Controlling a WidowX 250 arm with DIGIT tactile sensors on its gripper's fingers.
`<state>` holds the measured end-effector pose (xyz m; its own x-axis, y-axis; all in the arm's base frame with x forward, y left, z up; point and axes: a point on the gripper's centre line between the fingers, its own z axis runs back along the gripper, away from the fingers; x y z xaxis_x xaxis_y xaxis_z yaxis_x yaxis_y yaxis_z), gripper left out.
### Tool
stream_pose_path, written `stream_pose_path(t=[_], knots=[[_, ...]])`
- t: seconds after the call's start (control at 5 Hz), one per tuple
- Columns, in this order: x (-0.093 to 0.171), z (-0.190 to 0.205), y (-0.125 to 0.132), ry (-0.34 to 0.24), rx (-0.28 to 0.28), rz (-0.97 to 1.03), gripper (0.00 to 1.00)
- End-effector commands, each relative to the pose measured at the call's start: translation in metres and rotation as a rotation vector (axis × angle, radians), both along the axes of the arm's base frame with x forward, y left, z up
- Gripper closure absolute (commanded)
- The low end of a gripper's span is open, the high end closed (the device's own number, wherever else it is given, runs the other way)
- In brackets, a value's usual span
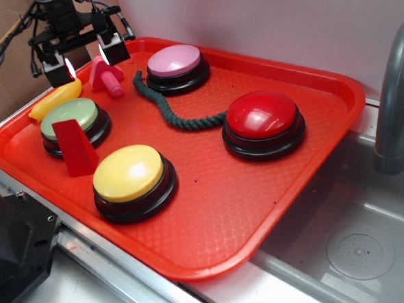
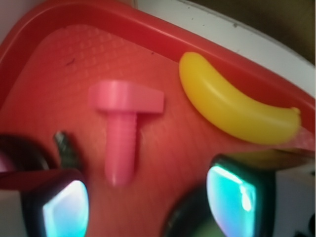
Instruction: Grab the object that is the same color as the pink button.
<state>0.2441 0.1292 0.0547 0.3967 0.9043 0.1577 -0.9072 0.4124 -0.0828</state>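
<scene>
We locate the small pink plastic toy with a triangular head and ribbed shaft (image 1: 106, 74) at the far left corner of the red plastic tray (image 1: 274, 209). It lies on the tray floor with its head toward the rim and its shaft pointing inward. In the wrist view the same toy (image 2: 123, 123) lies flat, unheld, nearer the left of the two fingers.

The hand (image 1: 85, 57) hangs above the toy with its fingers spread wide, one on either side, and grips nothing. In the wrist view its pads (image 2: 64, 210) sit at the lower edge, clear of the toy.

Just beside the toy, toward the tray's left rim, we see the yellow plastic banana (image 1: 55, 100), separate from the toy. A dark green rope (image 1: 168, 107) curves across the tray floor from near the toy's shaft toward the red dome button (image 1: 262, 117).

The round pale pink dome button on a black base (image 1: 175, 62) stands near the far rim, to the right of the toy. The pale green dome button (image 1: 70, 120) sits below the banana, with the red wedge block (image 1: 75, 147) against its front. The yellow dome button (image 1: 129, 174) occupies the near side. The tray rests on the bench beside a grey sink (image 1: 352, 252).
</scene>
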Motion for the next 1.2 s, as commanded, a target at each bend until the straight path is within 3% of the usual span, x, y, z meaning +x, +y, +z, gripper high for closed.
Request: stream_pose_path(t=[0.0, 0.4, 0.6, 0.8, 1.0], knots=[[0.01, -0.008, 0.036, -0.057, -0.018, 0.065, 0.0], [0.023, -0.019, 0.029, -0.043, -0.035, 0.007, 0.0], [0.024, -0.023, 0.027, -0.053, -0.021, 0.013, 0.79], [0.026, -0.026, 0.027, -0.05, -0.015, 0.026, 0.94], [0.024, -0.028, 0.028, -0.054, 0.002, 0.041, 0.97]])
